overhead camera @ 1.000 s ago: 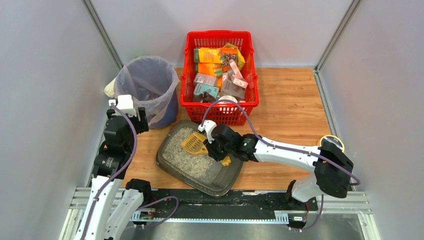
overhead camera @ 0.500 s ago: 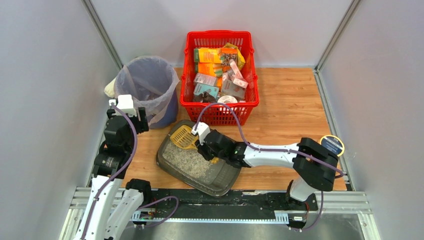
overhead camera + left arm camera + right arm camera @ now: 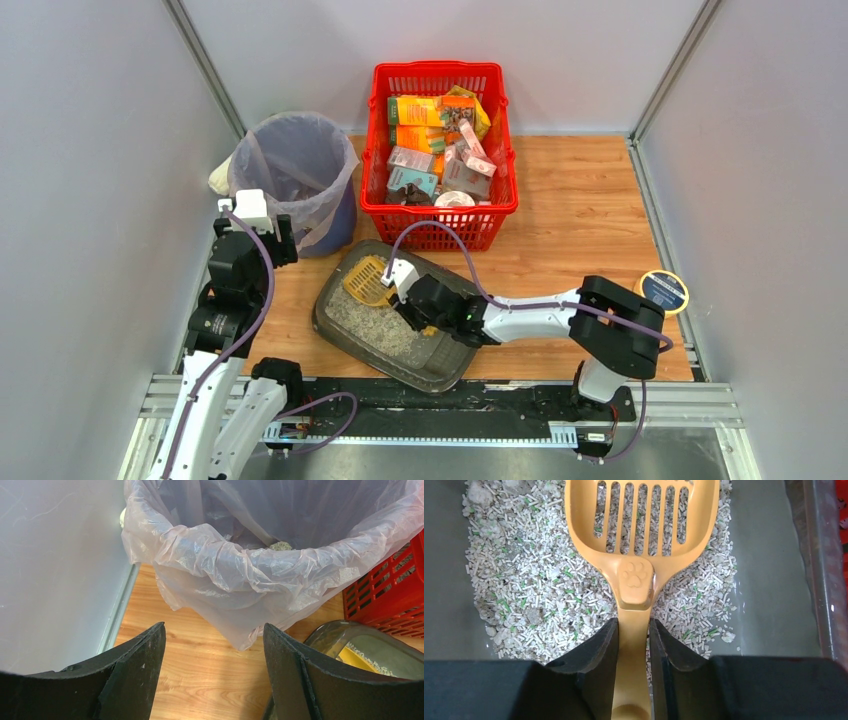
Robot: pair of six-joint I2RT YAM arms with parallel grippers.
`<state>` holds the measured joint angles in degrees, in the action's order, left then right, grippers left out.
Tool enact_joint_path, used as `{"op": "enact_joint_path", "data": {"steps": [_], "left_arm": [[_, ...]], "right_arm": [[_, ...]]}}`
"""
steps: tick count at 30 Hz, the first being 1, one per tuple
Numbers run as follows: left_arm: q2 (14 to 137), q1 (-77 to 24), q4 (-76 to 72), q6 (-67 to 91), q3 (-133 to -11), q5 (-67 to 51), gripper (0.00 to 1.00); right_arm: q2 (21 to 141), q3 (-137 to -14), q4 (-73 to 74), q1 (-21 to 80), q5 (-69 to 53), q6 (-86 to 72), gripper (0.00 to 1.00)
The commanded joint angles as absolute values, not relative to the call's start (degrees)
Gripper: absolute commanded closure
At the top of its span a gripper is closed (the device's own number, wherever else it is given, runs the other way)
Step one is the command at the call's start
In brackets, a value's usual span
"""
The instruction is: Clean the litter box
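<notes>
Yellow scoop pinched by its handle in right gripper, long axis straight ahead into the litter box; left gripper spread, empty, facing bin.

A light brown wood-grain worktop is enclosed by plain grey panel walls. At the middle of its far edge stands a red plastic mesh basket, filled with orange cartons and pale pink and teal packets piled loosely together. Just left of it, at the far left corner, is a round bin lined with a translucent lilac plastic bag, and a whitish rounded lump sits between it and the left wall. A flat dark disc with a yellow rim lies at the right edge.
</notes>
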<state>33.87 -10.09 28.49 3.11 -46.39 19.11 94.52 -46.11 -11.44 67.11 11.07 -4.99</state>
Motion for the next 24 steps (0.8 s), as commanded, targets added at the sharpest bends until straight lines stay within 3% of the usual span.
{"op": "enact_joint_path", "data": {"steps": [1, 5, 10, 11, 20, 22, 23, 24], "left_arm": [[33.7, -10.1, 26.7, 3.0, -46.2, 18.6, 0.21], [33.8, -10.1, 27.0, 3.1, -46.3, 18.4, 0.21], [33.5, -10.1, 26.8, 3.0, -46.3, 18.5, 0.21], [33.4, -10.1, 26.9, 3.0, -46.3, 18.5, 0.21], [33.7, -10.1, 26.8, 3.2, -46.4, 18.0, 0.21], [33.5, -10.1, 26.8, 3.2, -46.3, 18.0, 0.21], [33.5, -10.1, 26.8, 3.2, -46.4, 18.0, 0.21], [33.6, -10.1, 26.8, 3.2, -46.3, 17.9, 0.21]], "right_arm": [[94.5, -46.3, -15.3, 67.9, 14.3, -3.9, 0.66], [94.5, -46.2, -16.3, 68.0, 14.6, -4.1, 0.49], [93.4, -45.0, -17.8, 68.4, 15.0, -4.2, 0.41], [92.7, -44.9, -17.8, 68.4, 15.4, -4.3, 0.31], [84.9, -42.5, -18.8, 68.6, 19.4, -6.7, 0.2], [82.5, -41.8, -18.7, 68.6, 21.5, -7.7, 0.13], [81.5, -41.0, -18.8, 68.5, 22.2, -8.3, 0.04], [80.6, -40.4, -18.9, 68.0, 22.7, -9.0, 0.04]]}}
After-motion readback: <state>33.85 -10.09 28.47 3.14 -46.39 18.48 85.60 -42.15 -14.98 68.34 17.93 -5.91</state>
